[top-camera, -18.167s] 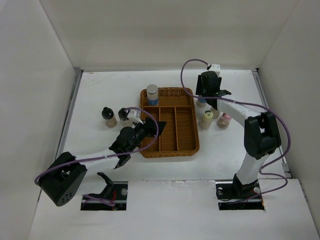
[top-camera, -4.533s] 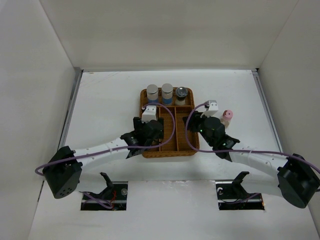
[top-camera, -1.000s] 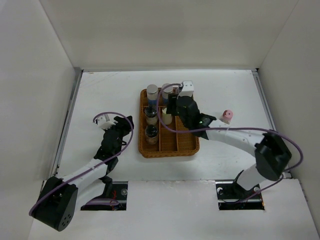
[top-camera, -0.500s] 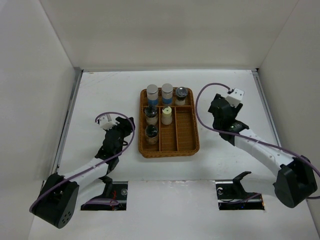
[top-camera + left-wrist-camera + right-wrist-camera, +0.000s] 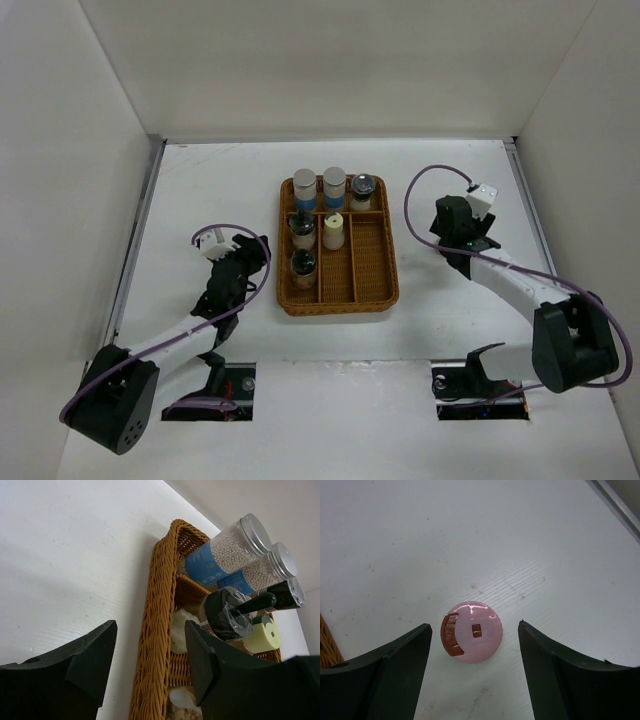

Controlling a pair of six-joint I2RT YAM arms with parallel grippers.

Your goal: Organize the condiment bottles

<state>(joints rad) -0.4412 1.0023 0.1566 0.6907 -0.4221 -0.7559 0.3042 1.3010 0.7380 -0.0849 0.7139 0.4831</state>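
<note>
The right fingers (image 5: 385,680) stood wide apart and held nothing. The pink-capped bottle (image 5: 472,638) stood on the white worktop (image 5: 420,540) right between them and touched neither one. Only its round cap showed from above, and the jar under it was hidden. The top camera could see only a small part of this bottle, because the right arm covered the rest. The left fingers (image 5: 80,665) were partly open and empty too. Just past their tips ran the side wall of the wicker tray (image 5: 157,610), which hid the bottoms of the bottles inside. Beyond that wall stood the first blue-band bottle (image 5: 220,555), the second blue-band bottle (image 5: 257,575), a dark-capped bottle (image 5: 227,615), a cream-capped bottle (image 5: 265,636) and a shiny-capped bottle (image 5: 287,592), which was partly hidden behind the others. The right-hand finger cut off the near end of the tray.
</note>
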